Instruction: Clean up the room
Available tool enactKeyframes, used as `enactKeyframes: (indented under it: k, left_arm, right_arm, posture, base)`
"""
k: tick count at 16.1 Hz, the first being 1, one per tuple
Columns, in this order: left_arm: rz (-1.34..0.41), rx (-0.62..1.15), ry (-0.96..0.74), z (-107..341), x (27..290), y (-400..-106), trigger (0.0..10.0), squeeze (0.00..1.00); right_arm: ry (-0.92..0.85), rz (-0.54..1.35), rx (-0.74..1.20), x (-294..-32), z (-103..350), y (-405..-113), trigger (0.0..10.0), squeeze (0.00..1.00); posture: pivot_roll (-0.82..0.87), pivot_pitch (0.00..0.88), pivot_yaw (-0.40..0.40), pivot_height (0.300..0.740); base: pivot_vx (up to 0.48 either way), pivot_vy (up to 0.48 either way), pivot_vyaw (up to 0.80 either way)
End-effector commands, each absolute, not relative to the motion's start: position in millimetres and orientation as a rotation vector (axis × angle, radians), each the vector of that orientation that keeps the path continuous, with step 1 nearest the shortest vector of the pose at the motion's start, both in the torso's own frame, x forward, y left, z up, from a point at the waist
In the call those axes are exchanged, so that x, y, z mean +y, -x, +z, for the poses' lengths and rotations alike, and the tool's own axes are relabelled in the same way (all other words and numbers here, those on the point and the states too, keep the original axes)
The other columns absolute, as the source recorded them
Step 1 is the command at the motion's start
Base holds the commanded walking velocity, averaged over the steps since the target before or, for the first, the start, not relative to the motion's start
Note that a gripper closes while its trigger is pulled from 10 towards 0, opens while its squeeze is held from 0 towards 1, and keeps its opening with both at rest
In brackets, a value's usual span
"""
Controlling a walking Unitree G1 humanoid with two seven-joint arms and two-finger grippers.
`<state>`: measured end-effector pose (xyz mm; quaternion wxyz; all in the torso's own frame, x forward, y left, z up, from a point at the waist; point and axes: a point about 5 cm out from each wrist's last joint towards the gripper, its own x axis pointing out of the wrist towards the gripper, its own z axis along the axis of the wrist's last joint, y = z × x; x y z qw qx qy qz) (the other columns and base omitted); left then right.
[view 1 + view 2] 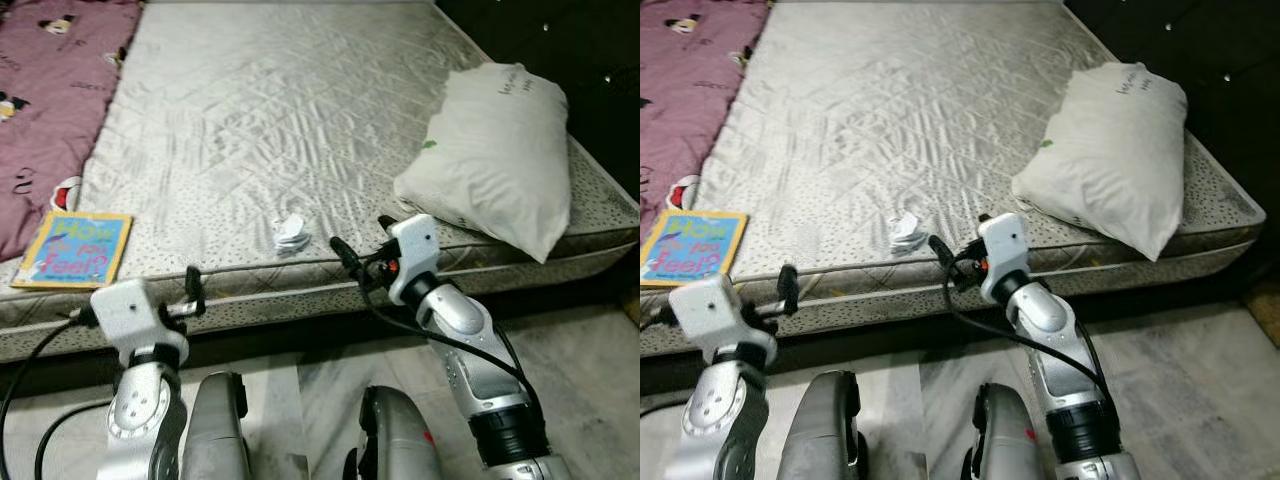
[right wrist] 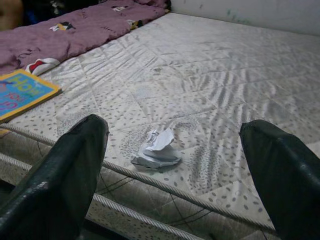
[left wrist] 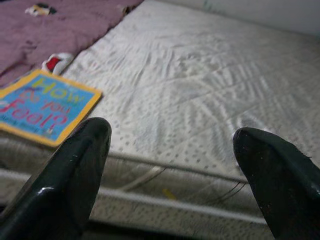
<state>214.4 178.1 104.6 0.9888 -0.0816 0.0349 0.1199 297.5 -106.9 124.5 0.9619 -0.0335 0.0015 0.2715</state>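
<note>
Setting: a bare quilted mattress [image 1: 300, 110] fills the scene ahead of the robot, its near edge running just beyond both grippers; grey floor tiles [image 1: 580, 350] lie below.

Task's thing: a crumpled paper scrap [image 1: 291, 232] rests on the mattress close to the near edge, roughly midway between the two arms.

Other clutter: a picture book [image 1: 74, 249] lies flat at the near left corner, beside a purple blanket [image 1: 50, 110]; a white pillow [image 1: 495, 155] sits on the right side of the mattress, overhanging the edge a little.

Right gripper [image 1: 358, 247]: raised at the mattress edge, just right of the scrap and pointing toward it; fingers spread wide and holding nothing. In the right wrist view the scrap [image 2: 157, 149] sits between the two fingers but beyond their tips.

Left gripper [image 1: 194, 290]: hovers lower, at the mattress side near the book; fingers spread apart, nothing between them.

Step in hand (judgement): the right arm appears lined up to reach for the scrap; contact is not yet made.

Risk 1: the scrap is light, so a fingertip brushing it could push it away instead of trapping it.

Risk 2: a low approach could catch the fingers on the corded edge seam [image 2: 190, 195] or pinch the quilted fabric along with the paper.

Risk 3: closing too early would shut on air, since the scrap lies beyond the fingertips.
</note>
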Motion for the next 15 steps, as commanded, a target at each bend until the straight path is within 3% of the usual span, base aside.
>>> enactKeyframes:
  k: [1, 4, 11, 13, 15]
  left_arm:
    - [0.251, 0.077, 0.167, 103, 177, -211, 10.0, 0.00]
    - [0.245, 0.097, 0.176, 100, 177, -213, 10.0, 0.00]
    - [0.181, 0.101, 0.182, 98, 175, -220, 10.0, 0.00]
    - [0.228, 0.116, 0.165, 95, 179, -219, 10.0, 0.00]
    - [0.377, 0.084, 0.110, 98, 199, -211, 10.0, 0.00]
  right_arm:
    - [0.081, 0.575, -0.004, -101, 126, -300, 10.0, 0.00]
    - [0.054, 0.563, 0.011, -103, 123, -303, 10.0, 0.00]
    - [0.024, 0.462, 0.032, -115, 114, -303, 10.0, 0.00]
    - [0.033, 0.319, 0.040, -131, 113, -306, 10.0, 0.00]
    - [0.046, 0.147, 0.056, -155, 113, -301, 10.0, 0.00]
  posture:
    - [0.02, 0.121, -0.070, 0.620]
    - [0.03, 0.089, -0.082, 0.620]
    - [0.01, 0.075, -0.056, 0.620]
    - [0.02, 0.069, -0.058, 0.620]
    - [0.02, 0.070, -0.058, 0.620]
  base:
    - [0.000, 0.000, 0.79]
    - [0.000, 0.000, 0.78]
    - [0.000, 0.000, 0.00]
    - [0.000, 0.000, 0.00]
    - [0.000, 0.000, 0.00]
